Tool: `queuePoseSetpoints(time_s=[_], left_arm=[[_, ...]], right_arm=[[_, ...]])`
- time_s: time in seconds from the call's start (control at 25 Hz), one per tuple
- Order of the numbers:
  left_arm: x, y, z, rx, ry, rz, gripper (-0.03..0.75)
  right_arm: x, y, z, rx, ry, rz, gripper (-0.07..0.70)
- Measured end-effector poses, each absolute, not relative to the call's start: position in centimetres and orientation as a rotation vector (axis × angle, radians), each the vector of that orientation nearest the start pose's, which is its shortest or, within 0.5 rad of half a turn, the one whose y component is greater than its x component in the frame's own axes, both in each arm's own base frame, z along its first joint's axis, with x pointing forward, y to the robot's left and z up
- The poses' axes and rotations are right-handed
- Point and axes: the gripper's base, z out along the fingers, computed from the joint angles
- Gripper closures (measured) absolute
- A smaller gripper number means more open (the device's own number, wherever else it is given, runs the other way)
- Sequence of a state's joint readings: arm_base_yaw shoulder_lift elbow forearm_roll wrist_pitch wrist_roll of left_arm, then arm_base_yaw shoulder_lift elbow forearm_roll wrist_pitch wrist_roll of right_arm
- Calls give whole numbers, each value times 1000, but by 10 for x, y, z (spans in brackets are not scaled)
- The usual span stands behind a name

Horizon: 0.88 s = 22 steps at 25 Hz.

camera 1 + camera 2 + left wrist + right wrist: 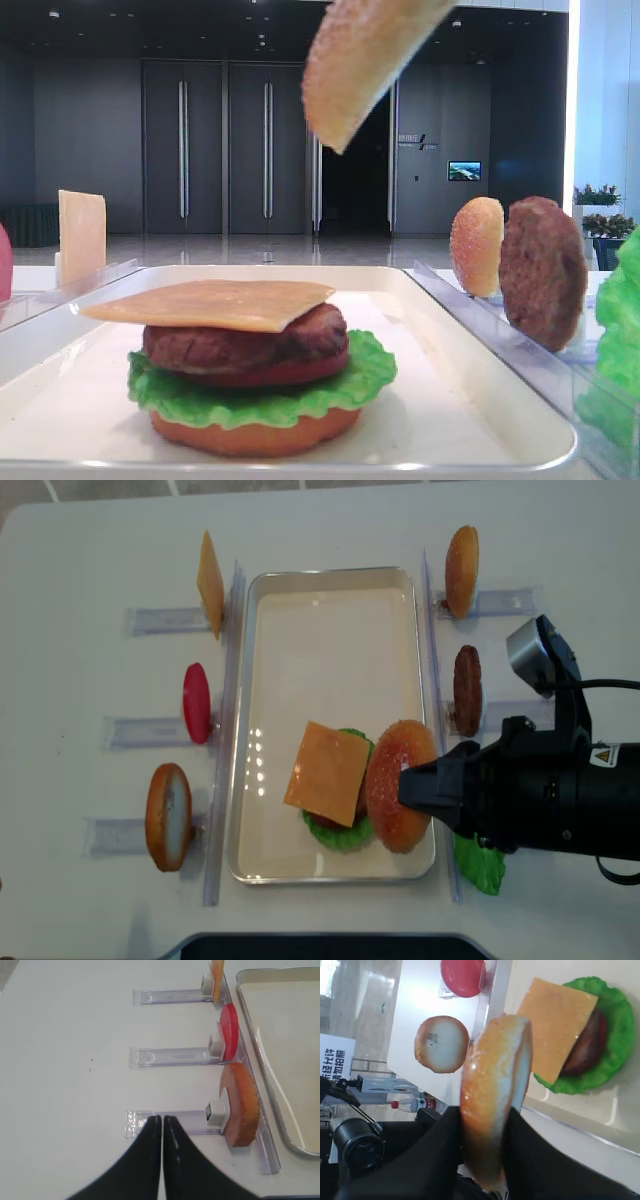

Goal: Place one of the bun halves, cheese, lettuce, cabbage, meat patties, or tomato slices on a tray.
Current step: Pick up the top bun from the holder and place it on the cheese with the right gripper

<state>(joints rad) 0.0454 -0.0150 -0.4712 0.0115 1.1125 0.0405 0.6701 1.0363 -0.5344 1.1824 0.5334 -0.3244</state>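
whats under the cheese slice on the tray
Under the cheese sits a meat patty, then a red tomato slice, lettuce and a bun base. Their centres are covered.

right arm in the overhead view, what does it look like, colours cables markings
The right arm is a bulky matte black body with a grey camera block mounted on top, a thin black cable looping off it, and a small yellow warning triangle sticker. Its fingers are smooth, tapered and black, like the left gripper fingers.
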Motion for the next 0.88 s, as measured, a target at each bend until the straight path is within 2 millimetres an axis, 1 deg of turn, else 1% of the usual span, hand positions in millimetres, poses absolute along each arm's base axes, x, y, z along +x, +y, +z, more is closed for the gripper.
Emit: queuePoseSetpoints(time_s=[0.12,0.32,0.4,0.64,0.76,0.88], left_arm=[[-6,1,265,-3,2111,67,716],[-6,1,265,-3,2111,67,716],[-6,1,265,-3,2111,67,716],[-6,1,265,-3,2111,67,716],[-6,1,265,-3,2111,67,716],[-6,1,265,-3,2111,67,716]], right_arm=[[132,163,252,-156,2430,1338,416],[143,184,234,-233,2408,1491,416],[148,190,225,-260,2414,1516,416],[159,198,196,-267,2510,1463,416],[167,200,192,-260,2517,1457,416],[175,204,198,-283,2476,1476,416]])
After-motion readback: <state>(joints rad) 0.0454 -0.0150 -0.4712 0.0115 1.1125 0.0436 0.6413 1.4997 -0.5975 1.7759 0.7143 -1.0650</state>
